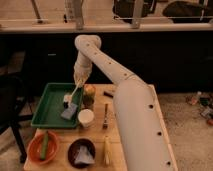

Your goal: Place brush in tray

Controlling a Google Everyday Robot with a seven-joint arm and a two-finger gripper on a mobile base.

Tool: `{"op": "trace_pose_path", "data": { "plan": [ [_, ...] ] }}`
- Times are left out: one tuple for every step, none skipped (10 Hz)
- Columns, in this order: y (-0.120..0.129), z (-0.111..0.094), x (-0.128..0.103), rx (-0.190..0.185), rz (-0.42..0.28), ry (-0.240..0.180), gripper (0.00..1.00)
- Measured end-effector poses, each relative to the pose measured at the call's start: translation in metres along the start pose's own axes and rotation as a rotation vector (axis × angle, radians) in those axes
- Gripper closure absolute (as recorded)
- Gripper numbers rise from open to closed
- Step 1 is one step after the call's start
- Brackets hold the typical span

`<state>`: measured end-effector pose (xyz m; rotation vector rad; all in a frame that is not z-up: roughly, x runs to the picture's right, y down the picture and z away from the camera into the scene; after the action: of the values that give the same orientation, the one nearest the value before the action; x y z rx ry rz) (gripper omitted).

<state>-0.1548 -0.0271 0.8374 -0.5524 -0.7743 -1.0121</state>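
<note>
Clenched on the upper end of the brush point(73, 93), the tool point(78, 83) hangs at the end of the white arm point(107, 67) over the right rear part of the green tray point(44, 106). The brush's white handle slants down and to the left from the tool, and its lower end is inside the tray's rim; whether it touches the tray floor I cannot tell. Just below that end a grey-blue pad point(69, 112) lies in the tray. Just right of the tool stands a jar with an orange lid point(89, 94); any label on it cannot be read. In front of the jar a white cup point(86, 118) sits on the wooden bench point(97, 137). Further right of the tool lie a thin dark fork point(106, 116) and a short dark block point(108, 93). Well in front of the tool, an orange bowl point(31, 150) holds a green stick point(45, 145), a dark bowl point(72, 146) holds something bluish, and a pale utensil point(106, 150) lies beside it.
</note>
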Motion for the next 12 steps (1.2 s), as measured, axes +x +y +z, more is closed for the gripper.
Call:
{"op": "trace_pose_path", "data": {
  "plan": [
    [-0.004,0.008,-0.001,-0.007,-0.013,-0.017,1.0],
    [-0.006,0.017,-0.001,-0.014,-0.025,-0.034,1.0],
    [-0.009,0.027,-0.001,-0.024,-0.04,-0.053,1.0],
    [-0.013,0.032,-0.003,-0.026,-0.055,-0.063,1.0],
    [-0.02,0.039,-0.005,-0.028,-0.079,-0.071,1.0],
    [-0.024,0.044,-0.004,-0.022,-0.095,-0.063,1.0],
    [-0.026,0.048,-0.003,-0.02,-0.106,-0.056,1.0],
    [-0.029,0.053,-0.002,-0.018,-0.116,-0.05,1.0],
    [-0.033,0.06,-0.002,-0.014,-0.13,-0.046,1.0],
    [-0.036,0.07,-0.001,-0.013,-0.14,-0.045,1.0],
    [-0.038,0.077,0.0,-0.012,-0.144,-0.046,1.0],
    [-0.042,0.086,0.0,-0.011,-0.148,-0.053,1.0]
  ]
}}
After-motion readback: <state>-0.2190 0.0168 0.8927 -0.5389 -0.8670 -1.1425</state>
